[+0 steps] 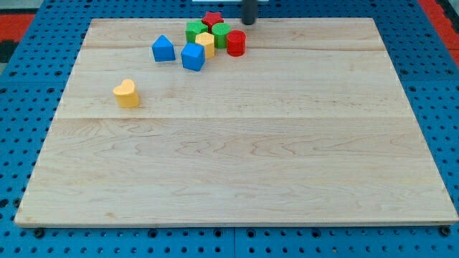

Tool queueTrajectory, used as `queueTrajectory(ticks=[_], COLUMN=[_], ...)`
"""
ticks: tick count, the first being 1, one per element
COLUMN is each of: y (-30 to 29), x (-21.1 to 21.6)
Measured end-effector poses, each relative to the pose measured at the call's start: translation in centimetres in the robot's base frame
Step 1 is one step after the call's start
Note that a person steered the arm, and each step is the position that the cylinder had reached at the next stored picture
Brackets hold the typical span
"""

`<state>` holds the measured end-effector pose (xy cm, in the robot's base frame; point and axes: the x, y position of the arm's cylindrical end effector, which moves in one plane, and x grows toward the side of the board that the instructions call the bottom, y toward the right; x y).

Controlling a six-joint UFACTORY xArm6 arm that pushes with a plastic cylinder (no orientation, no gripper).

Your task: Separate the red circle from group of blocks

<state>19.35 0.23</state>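
My tip (248, 23), without jaws, stands beside red star (212, 18), behind red circle (236, 43).

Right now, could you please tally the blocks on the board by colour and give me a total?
Red: 2, the red circle and red star
Green: 2, green blocks and
Blue: 2, blue blocks and
Yellow: 2, yellow block and yellow heart
Total: 8

My tip is just behind the red circle.

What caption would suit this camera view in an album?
My tip hovers at the view's top, just above-right of the red circle at the block cluster's right edge.
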Motion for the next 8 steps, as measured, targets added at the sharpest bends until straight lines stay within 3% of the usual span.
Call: queueTrajectory(ticks=[3,4,5,8], y=[-2.1,-2.7,-2.6,2.4], x=[3.2,1.6,3.1,8.5])
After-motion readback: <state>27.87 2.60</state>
